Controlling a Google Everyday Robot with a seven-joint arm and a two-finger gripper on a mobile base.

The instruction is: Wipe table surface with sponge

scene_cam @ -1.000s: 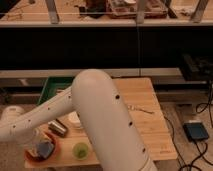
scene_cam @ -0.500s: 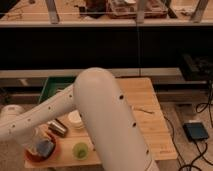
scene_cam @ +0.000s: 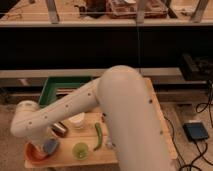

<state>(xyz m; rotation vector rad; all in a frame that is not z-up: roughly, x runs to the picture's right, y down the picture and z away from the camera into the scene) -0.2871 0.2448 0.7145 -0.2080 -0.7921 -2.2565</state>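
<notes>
Your wooden table (scene_cam: 65, 156) stands before a dark railed wall, with a green tray (scene_cam: 50, 88) at its far left. The gripper (scene_cam: 36, 144) sits at the near-left corner by an orange bowl (scene_cam: 31, 154), holding the grey-blue sponge (scene_cam: 50, 146). You cannot tell its opening.

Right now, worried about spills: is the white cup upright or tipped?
Upright: its round open mouth faces up on the table. The pincer is at the orange bowl, front-left.
</notes>
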